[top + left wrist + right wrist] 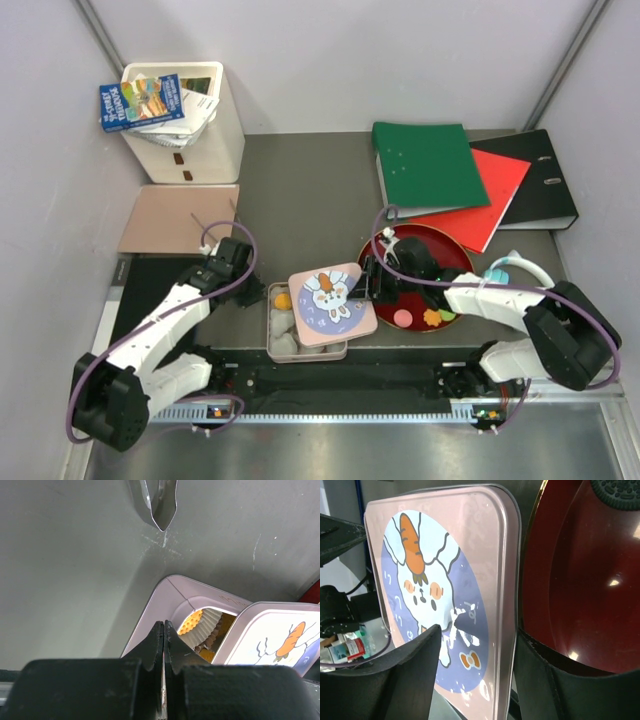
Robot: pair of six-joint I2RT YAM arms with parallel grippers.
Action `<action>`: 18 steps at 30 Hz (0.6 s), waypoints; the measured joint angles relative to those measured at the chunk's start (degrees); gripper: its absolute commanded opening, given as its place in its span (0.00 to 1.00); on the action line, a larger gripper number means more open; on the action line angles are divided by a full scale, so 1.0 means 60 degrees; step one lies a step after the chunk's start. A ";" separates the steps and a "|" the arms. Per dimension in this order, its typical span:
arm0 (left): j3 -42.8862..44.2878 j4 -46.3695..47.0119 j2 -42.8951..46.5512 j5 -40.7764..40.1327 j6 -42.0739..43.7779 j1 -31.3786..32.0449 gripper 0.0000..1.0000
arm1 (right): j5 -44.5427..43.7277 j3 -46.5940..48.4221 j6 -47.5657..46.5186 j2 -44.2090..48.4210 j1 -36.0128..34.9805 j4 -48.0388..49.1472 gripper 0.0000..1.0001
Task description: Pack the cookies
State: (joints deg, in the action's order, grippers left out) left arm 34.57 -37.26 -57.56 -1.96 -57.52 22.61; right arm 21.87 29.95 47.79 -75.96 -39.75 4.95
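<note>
An open tin holds an orange cookie and white paper cups. Its pink rabbit lid lies tilted over the tin's right part. My right gripper is open, its fingers straddling the lid's right edge. Pink, orange and green cookies lie on the red plate. A black cookie shows on that plate in the right wrist view. My left gripper is shut and empty, just left of the tin. An orange cookie shows inside in the left wrist view.
Turquoise headphones lie right of the plate. Green, red and black folders are at the back right. A white bin with booklets stands back left, a tan board before it. Shiny metal tongs lie on the table.
</note>
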 measured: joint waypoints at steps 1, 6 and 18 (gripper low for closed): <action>0.0000 0.0011 -0.0029 0.0000 0.0000 0.0000 0.00 | -0.0004 0.0051 -0.0102 0.0011 -0.0004 -0.0124 0.56; 0.0000 0.0051 -0.0124 0.0004 0.0000 0.0004 0.00 | -0.0058 0.0182 -0.0466 0.0029 -0.0168 -0.0707 0.54; 0.0000 0.0211 -0.0328 0.0011 -0.0004 0.0007 0.00 | -0.0382 0.0776 -0.0718 0.0029 -0.1399 -0.1770 0.54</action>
State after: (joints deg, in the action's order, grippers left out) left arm 34.57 -35.99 -59.53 -1.89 -57.54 22.65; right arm 19.57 34.61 43.48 -75.79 -48.14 -5.67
